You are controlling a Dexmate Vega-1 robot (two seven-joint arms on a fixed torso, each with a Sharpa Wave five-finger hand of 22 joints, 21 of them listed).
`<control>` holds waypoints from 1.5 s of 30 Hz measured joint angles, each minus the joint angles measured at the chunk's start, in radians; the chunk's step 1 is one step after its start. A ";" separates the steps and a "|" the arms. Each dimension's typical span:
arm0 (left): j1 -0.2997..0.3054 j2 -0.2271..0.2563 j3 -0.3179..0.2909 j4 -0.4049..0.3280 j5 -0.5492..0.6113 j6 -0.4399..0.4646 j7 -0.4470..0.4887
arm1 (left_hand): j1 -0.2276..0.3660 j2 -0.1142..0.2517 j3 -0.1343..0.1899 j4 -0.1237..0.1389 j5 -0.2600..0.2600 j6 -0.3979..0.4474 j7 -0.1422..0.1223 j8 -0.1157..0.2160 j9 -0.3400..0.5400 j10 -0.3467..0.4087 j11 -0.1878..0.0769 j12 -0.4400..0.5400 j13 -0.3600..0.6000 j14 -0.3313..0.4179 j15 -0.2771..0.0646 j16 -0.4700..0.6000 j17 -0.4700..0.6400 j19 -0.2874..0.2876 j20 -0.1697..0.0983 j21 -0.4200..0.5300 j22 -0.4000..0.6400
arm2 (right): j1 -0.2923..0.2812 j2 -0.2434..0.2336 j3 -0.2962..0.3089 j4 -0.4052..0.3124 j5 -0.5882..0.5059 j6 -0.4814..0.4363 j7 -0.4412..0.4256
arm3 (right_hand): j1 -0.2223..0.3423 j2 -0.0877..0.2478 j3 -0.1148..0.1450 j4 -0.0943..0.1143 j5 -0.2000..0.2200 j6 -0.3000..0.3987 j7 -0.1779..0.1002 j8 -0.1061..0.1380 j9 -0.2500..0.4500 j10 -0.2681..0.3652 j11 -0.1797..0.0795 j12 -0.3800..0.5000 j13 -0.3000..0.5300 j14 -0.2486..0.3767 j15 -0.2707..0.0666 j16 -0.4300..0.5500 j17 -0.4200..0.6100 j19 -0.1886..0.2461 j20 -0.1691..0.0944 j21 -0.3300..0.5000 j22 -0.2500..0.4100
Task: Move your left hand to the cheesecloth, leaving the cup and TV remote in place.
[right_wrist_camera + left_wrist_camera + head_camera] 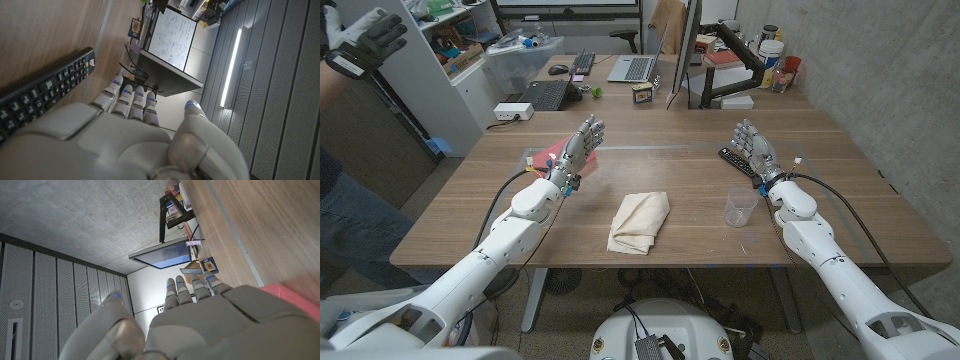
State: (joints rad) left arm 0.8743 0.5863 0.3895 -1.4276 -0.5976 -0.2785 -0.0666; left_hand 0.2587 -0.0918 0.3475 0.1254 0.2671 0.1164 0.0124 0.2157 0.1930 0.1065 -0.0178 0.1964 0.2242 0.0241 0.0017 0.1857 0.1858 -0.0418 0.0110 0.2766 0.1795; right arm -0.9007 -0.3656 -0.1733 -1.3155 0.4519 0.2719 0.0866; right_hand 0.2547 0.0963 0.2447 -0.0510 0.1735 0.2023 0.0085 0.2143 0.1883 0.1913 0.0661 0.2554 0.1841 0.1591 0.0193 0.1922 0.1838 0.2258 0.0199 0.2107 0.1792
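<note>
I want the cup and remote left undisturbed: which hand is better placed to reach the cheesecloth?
Left hand: bare table lies between it and the cheesecloth. The right hand stands beside the TV remote, near the cup.

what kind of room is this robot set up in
Most likely an office or lab workspace: open laptops and a monitor stand at the far end of the wooden table, storage shelves line one wall, and the other wall is bare concrete.
</note>
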 measured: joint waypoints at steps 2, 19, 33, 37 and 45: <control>0.000 0.002 0.001 -0.003 0.001 0.000 -0.001 | 0.004 0.004 0.000 0.000 0.000 0.000 0.000 0.000 0.000 0.000 0.000 0.000 -0.001 0.000 0.000 0.000 0.000 0.000 0.000 0.000 0.000 | 0.000 0.000 0.002 0.000 -0.001 0.000 0.000 | 0.000 0.000 0.000 0.000 0.000 0.002 -0.002 0.000 0.000 0.000 0.000 0.000 0.000 0.000 0.000 0.000 0.000 0.000 0.000 0.000 0.000; -0.001 0.035 0.015 -0.033 0.041 0.015 -0.001 | 0.008 0.000 0.001 -0.007 0.000 0.000 0.000 0.000 0.000 0.000 0.000 0.004 -0.006 0.000 0.000 0.000 0.000 -0.005 0.005 -0.011 0.000 | -0.007 0.000 0.019 -0.007 0.003 -0.008 0.002 | 0.000 0.000 0.000 0.000 0.000 0.011 0.000 0.000 0.000 0.016 0.002 0.000 0.000 0.022 -0.003 0.004 0.000 0.000 0.000 0.000 0.000; 0.013 0.061 0.018 -0.067 0.066 -0.005 -0.001 | 0.013 0.005 0.001 -0.007 0.000 0.000 0.000 0.000 0.000 0.000 0.000 0.004 -0.011 0.000 0.000 0.000 0.000 -0.005 0.005 -0.018 0.000 | -0.009 0.003 0.032 -0.011 0.007 -0.002 -0.005 | 0.000 0.000 0.000 0.000 0.000 0.025 -0.003 0.000 0.000 0.038 -0.002 0.004 0.000 0.036 -0.011 0.008 0.000 0.000 0.000 0.000 0.000; 0.020 0.064 0.018 -0.073 0.068 -0.019 -0.004 | 0.017 0.009 0.001 -0.007 0.000 0.000 0.000 0.000 0.000 0.000 0.000 0.004 -0.011 0.000 0.000 0.000 0.000 -0.007 0.007 -0.018 0.000 | -0.010 0.003 0.033 -0.014 0.007 -0.001 -0.008 | -0.003 0.003 0.000 0.000 0.000 0.025 -0.003 0.000 0.000 0.038 -0.002 0.004 0.000 0.036 -0.011 0.008 0.000 0.000 0.000 0.000 0.000; 0.025 0.058 0.015 -0.066 0.067 -0.070 -0.025 | 0.025 0.009 -0.002 -0.010 0.009 0.005 -0.005 0.000 0.000 0.007 -0.007 0.004 -0.014 0.000 0.000 0.000 0.000 -0.011 0.011 -0.021 0.000 | -0.012 0.006 0.037 -0.018 0.011 0.003 -0.010 | -0.004 0.004 0.000 0.000 0.000 0.030 -0.009 0.000 0.000 0.038 -0.002 0.004 0.000 0.043 -0.011 0.008 0.000 0.000 0.000 0.000 0.000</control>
State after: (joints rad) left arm 0.8998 0.6441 0.4050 -1.4939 -0.5301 -0.3489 -0.0913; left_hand 0.2837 -0.0826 0.3459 0.1156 0.2757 0.1217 0.0069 0.2157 0.1928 0.1138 -0.0251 0.2003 0.2104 0.0240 0.0016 0.1857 0.1861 -0.0523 0.0217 0.2552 0.1791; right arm -0.9130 -0.3592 -0.1367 -1.3332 0.4626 0.2748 0.0762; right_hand 0.2505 0.1005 0.2446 -0.0509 0.1735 0.2326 -0.0001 0.2139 0.1882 0.2288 0.0644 0.2593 0.1838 0.2024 0.0085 0.2002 0.1836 0.2258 0.0197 0.2108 0.1791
